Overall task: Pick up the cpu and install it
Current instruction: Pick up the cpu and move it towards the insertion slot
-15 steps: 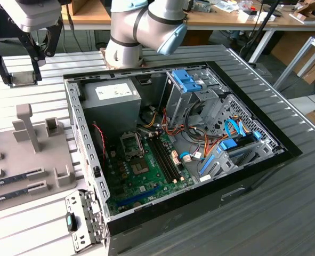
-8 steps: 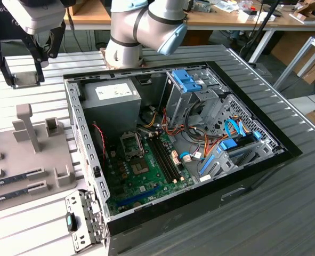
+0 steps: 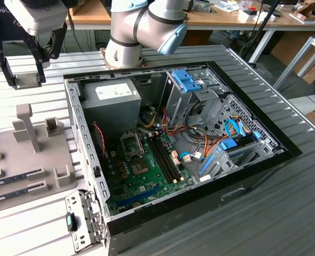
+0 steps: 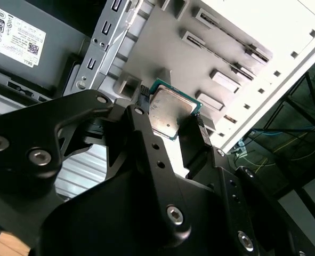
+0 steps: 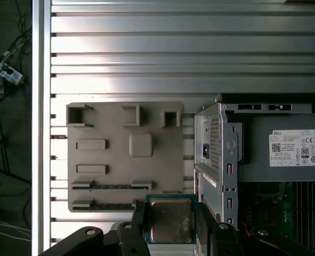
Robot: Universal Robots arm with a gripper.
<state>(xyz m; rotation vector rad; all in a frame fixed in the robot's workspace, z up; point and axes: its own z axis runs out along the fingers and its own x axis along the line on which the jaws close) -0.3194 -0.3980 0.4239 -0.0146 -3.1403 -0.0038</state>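
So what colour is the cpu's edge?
Green on the cpu, clearest in the second wrist view.

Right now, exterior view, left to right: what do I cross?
Black gripper gripping the green-edged silver square cpu → grey metal power supply box → blue plastic drive latch → silver perforated drive cage.
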